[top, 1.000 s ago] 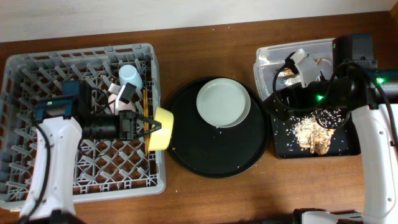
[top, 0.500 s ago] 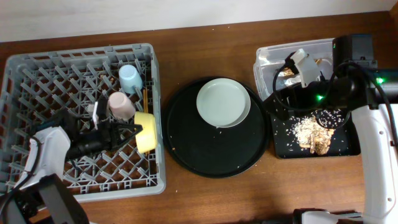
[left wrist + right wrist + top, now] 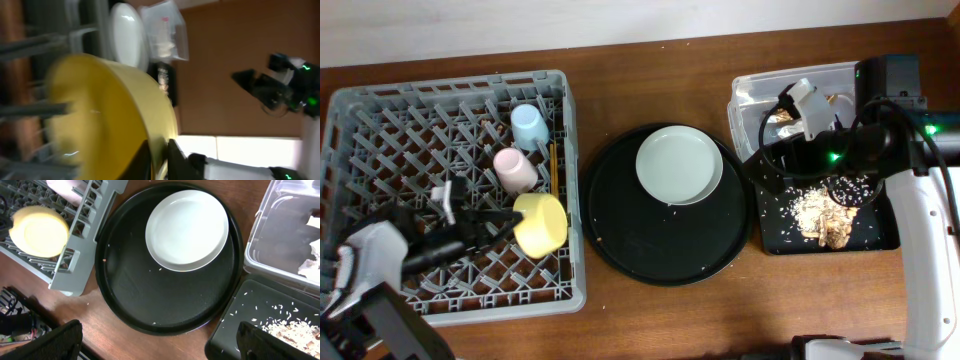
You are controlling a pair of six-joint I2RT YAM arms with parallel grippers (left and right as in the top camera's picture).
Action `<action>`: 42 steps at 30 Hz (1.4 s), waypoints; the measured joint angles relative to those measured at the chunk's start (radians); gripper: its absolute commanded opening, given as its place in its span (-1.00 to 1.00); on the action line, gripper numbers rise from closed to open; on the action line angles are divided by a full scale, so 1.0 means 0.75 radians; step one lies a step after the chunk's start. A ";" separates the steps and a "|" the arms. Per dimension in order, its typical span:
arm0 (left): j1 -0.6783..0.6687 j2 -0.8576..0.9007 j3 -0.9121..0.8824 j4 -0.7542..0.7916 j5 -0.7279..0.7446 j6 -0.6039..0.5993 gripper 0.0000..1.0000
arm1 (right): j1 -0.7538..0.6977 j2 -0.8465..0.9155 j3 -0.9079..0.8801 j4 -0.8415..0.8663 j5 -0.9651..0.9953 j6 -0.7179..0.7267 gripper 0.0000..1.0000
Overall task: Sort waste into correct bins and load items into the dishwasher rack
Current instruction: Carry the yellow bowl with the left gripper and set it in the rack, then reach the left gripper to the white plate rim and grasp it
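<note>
In the near right part of the grey dishwasher rack (image 3: 450, 80), the left tool (image 3: 498, 220) is gripping the rim of the yellow bowl (image 3: 542, 222), which is tipped on its side. In the blurred wrist view, a finger seems to be pressing on each side of that rim. Behind it, the pink cup (image 3: 514, 168) and then the light blue cup (image 3: 529, 124) are sitting in the rack, the chopsticks (image 3: 553, 165) lying just beside them. On the bench (image 3: 650, 60), the white plate (image 3: 678, 164) is resting toward the back of the round black tray (image 3: 650, 250). The right tool (image 3: 757, 168) is hovering wide open and empty by the shallow black tray (image 3: 775, 235) holding food scraps (image 3: 818, 212), with the clear tub (image 3: 748, 100) behind.
</note>
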 measured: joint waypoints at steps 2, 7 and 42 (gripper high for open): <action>0.096 0.000 -0.001 0.001 -0.048 -0.001 -0.28 | 0.000 0.000 0.000 -0.001 0.000 0.000 0.97; 0.224 0.001 0.027 -0.022 -0.097 -0.012 0.01 | 0.000 0.000 0.000 -0.001 0.000 -0.001 0.97; -1.441 0.190 0.418 1.247 -1.187 -1.128 -0.64 | 0.000 0.000 0.000 -0.001 0.000 0.001 0.97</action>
